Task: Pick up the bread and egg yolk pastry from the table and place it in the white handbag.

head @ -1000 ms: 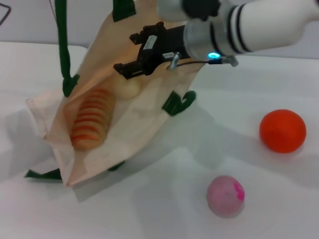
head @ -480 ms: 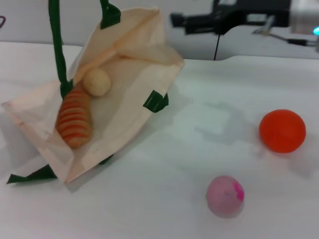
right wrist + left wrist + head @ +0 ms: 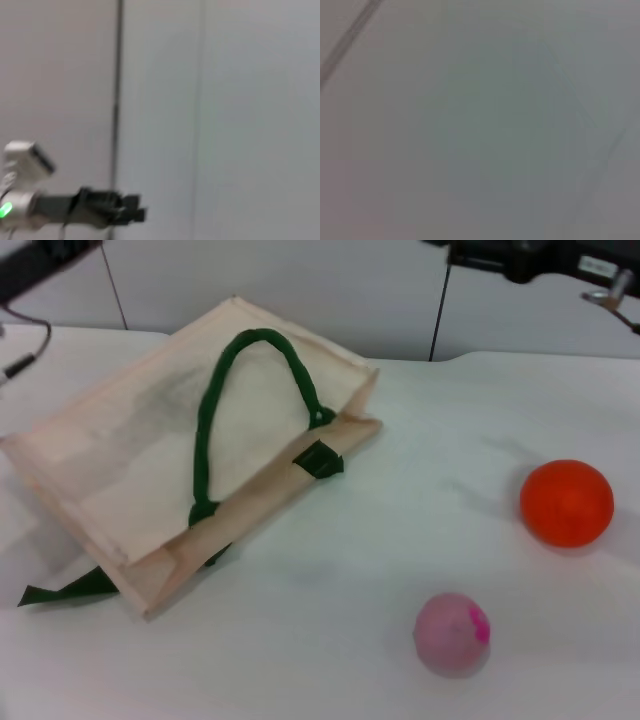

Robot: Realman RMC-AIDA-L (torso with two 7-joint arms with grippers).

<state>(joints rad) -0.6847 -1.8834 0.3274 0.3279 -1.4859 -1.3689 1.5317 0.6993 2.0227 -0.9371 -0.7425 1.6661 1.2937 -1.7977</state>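
Head view. Bag point(image 3: 150, 455) lies flat on the tabletop point(image 3: 330, 640), closed side up, w/ one green rope handle point(image 3: 215, 410) draped over its upper face and a green strap point(image 3: 60, 588) trailing from under its near left corner. Lying collapsed like this, it shows nothing of its inside: bread and pastry are not visible anywhere, neither on the tabletop nor through the cloth. Judged from that, both are prob. already inside, task near done; cannot confirm.

Right claw point(image 3: 470, 252) is at the top edge, high and well apart from the bag; dark, seen edge-on, so whether its fingers are apart or together cannot be told. Left claw point(image 3: 35, 260) is a dark blurred shape at the top left corner, also clear of the bag; finger state likewise cannot be told. Neither holds anything visible.

Others: orange ball point(image 3: 566, 502) at right, pink ball point(image 3: 452, 632) w/ magenta spot nearer the front; both well apart from the bag, not in the way.

Wrist views: left shows only a blank grey surface; right shows a wall and the other arm far off.
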